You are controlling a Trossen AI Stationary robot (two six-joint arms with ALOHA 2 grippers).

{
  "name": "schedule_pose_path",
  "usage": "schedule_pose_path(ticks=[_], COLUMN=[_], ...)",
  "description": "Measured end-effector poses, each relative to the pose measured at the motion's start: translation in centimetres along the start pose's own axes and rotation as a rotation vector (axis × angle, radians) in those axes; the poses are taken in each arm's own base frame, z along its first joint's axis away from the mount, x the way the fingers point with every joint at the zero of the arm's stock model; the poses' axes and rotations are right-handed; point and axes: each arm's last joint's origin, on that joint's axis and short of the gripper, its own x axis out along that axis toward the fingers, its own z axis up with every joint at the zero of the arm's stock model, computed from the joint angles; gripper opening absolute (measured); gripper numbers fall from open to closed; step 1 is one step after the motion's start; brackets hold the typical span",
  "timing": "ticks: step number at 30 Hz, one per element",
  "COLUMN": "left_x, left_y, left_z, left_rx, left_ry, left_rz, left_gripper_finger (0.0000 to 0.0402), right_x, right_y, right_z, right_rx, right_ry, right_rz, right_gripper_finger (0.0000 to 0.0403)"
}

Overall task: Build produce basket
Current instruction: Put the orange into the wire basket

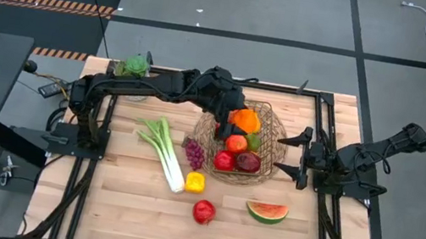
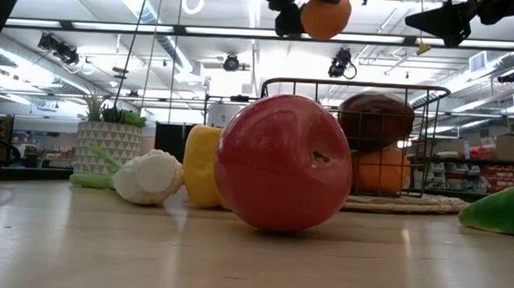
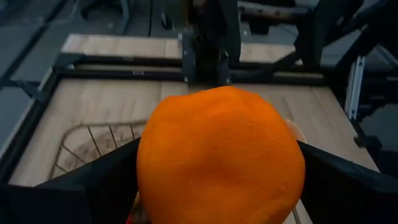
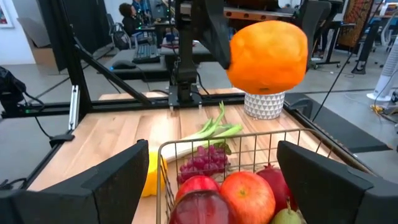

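Note:
The wire basket (image 1: 270, 150) sits mid-table and holds red apples (image 4: 247, 196), a dark red fruit and a green pear. My left gripper (image 1: 241, 118) hangs over the basket, shut on an orange (image 3: 221, 162), which also shows high up in the low view (image 2: 325, 15) and in the right wrist view (image 4: 268, 56). My right gripper (image 1: 302, 158) waits open just off the basket's right rim (image 4: 230, 140). On the table lie a leek (image 1: 163, 150), grapes (image 1: 193, 151), a yellow pepper (image 1: 195, 183), a red apple (image 1: 203, 212) and a watermelon slice (image 1: 267, 211). My left gripper pinches the orange between its two fingers (image 3: 106, 180), one on each opposite side (image 3: 149, 168). The fingers slant down from the table's left and far side. The orange is lifted clear, above the fruit in the basket.
A small white pot with a green plant (image 1: 133, 66) stands at the far left corner. Black rails (image 1: 321, 128) frame the table's edges. Bare wood (image 1: 113, 207) lies along the near edge around the apple and watermelon slice.

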Motion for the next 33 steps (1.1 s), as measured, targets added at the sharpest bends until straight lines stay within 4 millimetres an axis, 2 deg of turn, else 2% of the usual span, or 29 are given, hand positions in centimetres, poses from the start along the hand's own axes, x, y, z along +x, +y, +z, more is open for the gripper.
schedule_pose_path(ticks=[4,9,18,24,27,33], left_x=[0.4,0.8,1.6,1.8,1.8,1.9], left_y=[0.0,-0.9,-2.9,-3.6,-3.8,-3.8], left_z=[-1.0,-1.7,-2.6,-2.6,-2.6,-2.5], left_rx=[-0.012,-0.015,0.136,0.167,0.146,0.041], left_ry=[0.089,0.156,0.205,0.199,0.202,0.198], left_rz=[-0.006,-0.027,-0.086,-0.101,-0.103,-0.093], left_gripper_finger=[0.0373,0.0373,0.0373,0.0373,0.0373,0.0373], right_x=[0.1,0.2,0.2,0.4,0.9,2.9], right_y=[0.1,0.1,0.1,0.2,0.5,1.8], right_z=[-0.2,-0.4,-0.4,-0.5,-0.6,-0.7], right_rx=[0.01,0.022,0.054,0.076,0.06,-0.091], right_ry=[0.018,0.034,0.042,0.051,0.053,0.027], right_rz=[0.0,0.008,0.015,0.014,0.003,-0.029], right_gripper_finger=[0.0358,0.0358,0.0358,0.0358,0.0358,0.0358])
